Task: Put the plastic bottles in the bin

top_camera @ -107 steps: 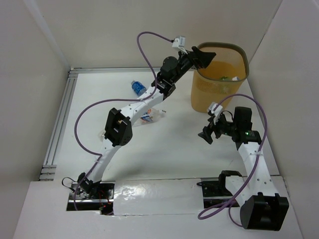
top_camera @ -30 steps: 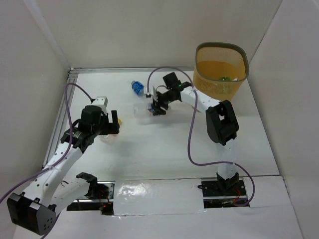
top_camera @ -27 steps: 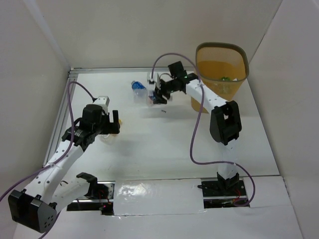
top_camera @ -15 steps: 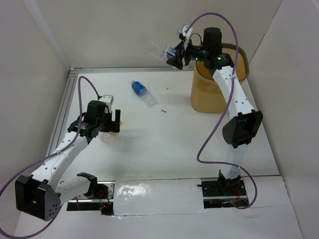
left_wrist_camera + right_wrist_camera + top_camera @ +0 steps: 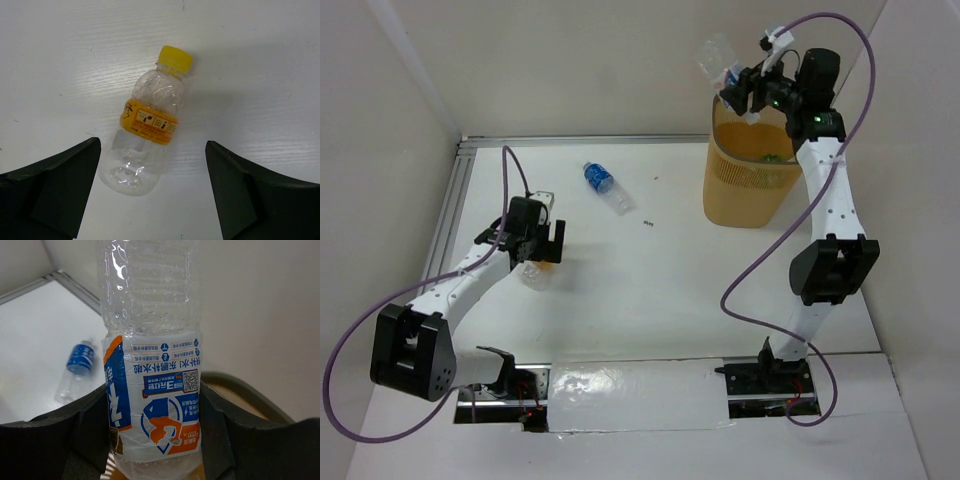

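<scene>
1. clear bottle [image 5: 150,365] pinched in the right gripper [image 5: 738,88], up by the bin [image 5: 740,195] rim.
2. yellow-capped bottle [image 5: 150,125] lies on the table [image 5: 650,290] under the left gripper [image 5: 151,165], whose fingers are spread wide.
3. blue-labelled bottle [image 5: 605,185] lies well apart.

The clear ribbed plastic bottle with a blue, white and orange label [image 5: 150,390], centre of the right wrist view, carries upside-down Chinese characters and a QR code. The clear yellow-capped bottle [image 5: 145,135], centre of the left wrist view, has an orange label whose print is too small to read.
</scene>
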Tool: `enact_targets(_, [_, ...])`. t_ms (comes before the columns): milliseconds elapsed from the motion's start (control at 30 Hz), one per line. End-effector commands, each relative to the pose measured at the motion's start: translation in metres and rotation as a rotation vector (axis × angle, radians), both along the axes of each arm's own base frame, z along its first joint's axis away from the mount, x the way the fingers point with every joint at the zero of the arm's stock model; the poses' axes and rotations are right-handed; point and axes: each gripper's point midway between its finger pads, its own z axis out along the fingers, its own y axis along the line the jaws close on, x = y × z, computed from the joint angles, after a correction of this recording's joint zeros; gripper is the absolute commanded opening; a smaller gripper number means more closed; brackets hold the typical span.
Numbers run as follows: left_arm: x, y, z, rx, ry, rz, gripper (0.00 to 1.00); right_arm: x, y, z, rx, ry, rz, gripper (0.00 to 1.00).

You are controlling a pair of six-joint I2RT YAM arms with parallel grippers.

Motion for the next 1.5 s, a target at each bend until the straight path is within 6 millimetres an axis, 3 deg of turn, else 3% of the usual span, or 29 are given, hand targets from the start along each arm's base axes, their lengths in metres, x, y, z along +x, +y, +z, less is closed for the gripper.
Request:
enact_targets(0, [0.018, 0.005, 0.007, 0.031, -0.062, 0.003, 0.99, -0.007, -0.035, 0.016, 0.007, -0.034, -0.088, 0.41])
enact_targets(67, [0.018, 0.008, -0.001, 0.038, -0.037, 0.012, 0.99, -0.008, -0.044, -0.002, 0.0, 0.009, -0.098, 0.46])
enact_targets(167, [0.018, 0.012, -0.009, 0.059, -0.013, 0.024, 0.99, -0.015, -0.057, -0.019, -0.013, 0.046, -0.101, 0.72])
enact_targets(200, [0.018, 0.012, -0.015, 0.063, 0.003, 0.023, 0.99, -0.019, -0.061, -0.022, -0.032, 0.043, -0.097, 1.0])
enact_targets(300, [0.019, 0.012, -0.022, 0.069, 0.028, 0.022, 0.99, -0.029, -0.058, -0.032, -0.041, 0.059, -0.048, 1.0])
enact_targets(533, [0.022, 0.011, -0.046, 0.085, 0.1, 0.019, 0.88, -0.054, -0.065, -0.027, -0.037, 0.031, 0.032, 1.0])
enact_targets(767, [0.025, 0.005, -0.056, 0.087, 0.137, 0.004, 0.63, -0.067, -0.075, -0.025, -0.023, 0.028, 0.034, 1.0])
enact_targets(867, [0.025, 0.001, -0.051, 0.068, 0.145, -0.01, 0.46, -0.071, -0.077, -0.024, -0.029, 0.017, 0.044, 1.0])
enact_targets(933, [0.029, -0.008, -0.033, 0.036, 0.108, -0.024, 0.36, -0.076, -0.079, -0.024, -0.033, 0.024, 0.048, 1.0])
enact_targets(1000, [0.035, -0.033, -0.006, -0.02, 0.059, -0.093, 0.33, -0.079, -0.083, -0.026, -0.044, 0.022, 0.041, 1.0])
enact_targets(1067, [0.047, -0.062, 0.042, -0.122, -0.043, -0.18, 0.32, -0.082, -0.087, -0.028, -0.048, 0.027, 0.032, 1.0])
enact_targets(1133, [0.05, -0.093, 0.074, -0.2, -0.102, -0.265, 0.3, -0.079, -0.091, -0.033, -0.056, 0.033, 0.012, 1.0])
enact_targets(1167, [0.058, -0.108, 0.11, -0.25, -0.177, -0.303, 0.28, -0.081, -0.095, -0.034, -0.055, 0.036, 0.001, 1.0])
enact_targets(1267, [0.06, -0.156, 0.158, -0.38, -0.241, -0.456, 0.26, -0.084, -0.102, -0.04, -0.039, 0.054, -0.008, 0.98])
enact_targets(1300, [0.066, -0.177, 0.187, -0.444, -0.284, -0.506, 0.26, -0.084, -0.106, -0.041, -0.039, 0.054, -0.017, 0.93])
enact_targets(1333, [0.065, -0.196, 0.202, -0.484, -0.306, -0.561, 0.26, -0.088, -0.104, -0.04, -0.044, 0.046, -0.006, 0.88])
enact_targets(1367, [0.067, -0.209, 0.217, -0.517, -0.332, -0.595, 0.26, -0.088, -0.104, -0.042, -0.05, 0.049, -0.004, 0.74])
enact_targets(1400, [0.068, -0.228, 0.258, -0.592, -0.413, -0.655, 0.26, -0.088, -0.104, -0.041, -0.07, 0.033, -0.001, 0.63])
enact_targets(1467, [0.076, -0.256, 0.276, -0.671, -0.447, -0.726, 0.25, -0.091, -0.103, -0.04, -0.069, 0.034, -0.001, 0.34])
